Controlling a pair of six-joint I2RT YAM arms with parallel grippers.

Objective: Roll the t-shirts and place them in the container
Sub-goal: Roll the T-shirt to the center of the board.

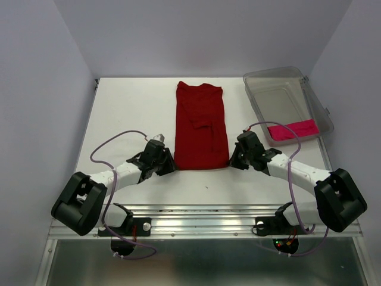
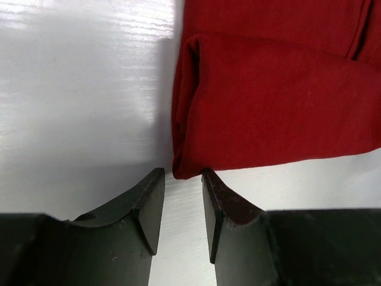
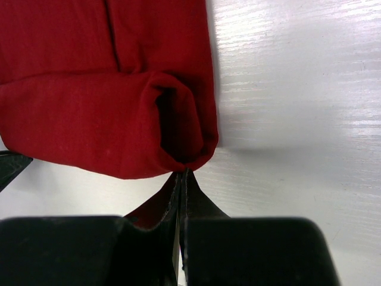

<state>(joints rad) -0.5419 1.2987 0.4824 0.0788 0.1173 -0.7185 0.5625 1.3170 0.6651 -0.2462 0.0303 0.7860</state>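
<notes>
The dark red t-shirt (image 1: 201,125) is laid mid-frame on the surface (image 1: 131,113). It is judged soft and light, best taken at the hem corners. One corner is pinched in the right jaws; the left jaws are narrowly apart.

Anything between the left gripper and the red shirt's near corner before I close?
Nothing visible. The open left gripper sits at the near corner of the dark red shirt, only bare table between. The right gripper is shut on the opposite corner.
</notes>
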